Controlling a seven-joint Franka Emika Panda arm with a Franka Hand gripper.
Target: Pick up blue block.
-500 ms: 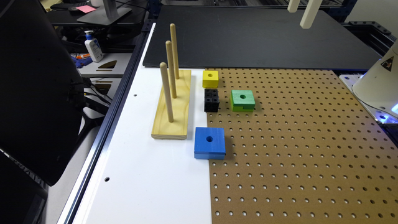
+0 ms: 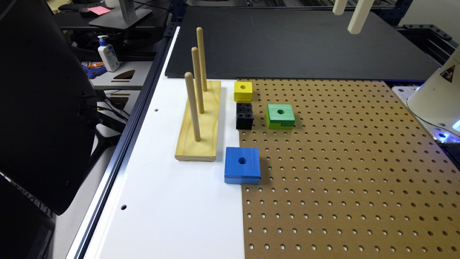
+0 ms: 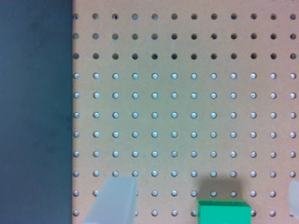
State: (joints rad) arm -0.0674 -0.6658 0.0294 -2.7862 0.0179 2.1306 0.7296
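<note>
Pegboard (image 2: 352,172) has loads of free room; blue block (image 2: 242,164) straddles its edge, hand (image 2: 350,14) wide open, empty.

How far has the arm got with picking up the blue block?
Nothing is done yet: the blue block lies untouched, straddling the white table's edge and the pegboard. The open gripper hangs high above, empty. Approaching, grasping and lifting all remain.

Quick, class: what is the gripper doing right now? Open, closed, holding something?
Gripper: open and empty, its fingers spread wide above the pegboard, with nothing between them.
</note>
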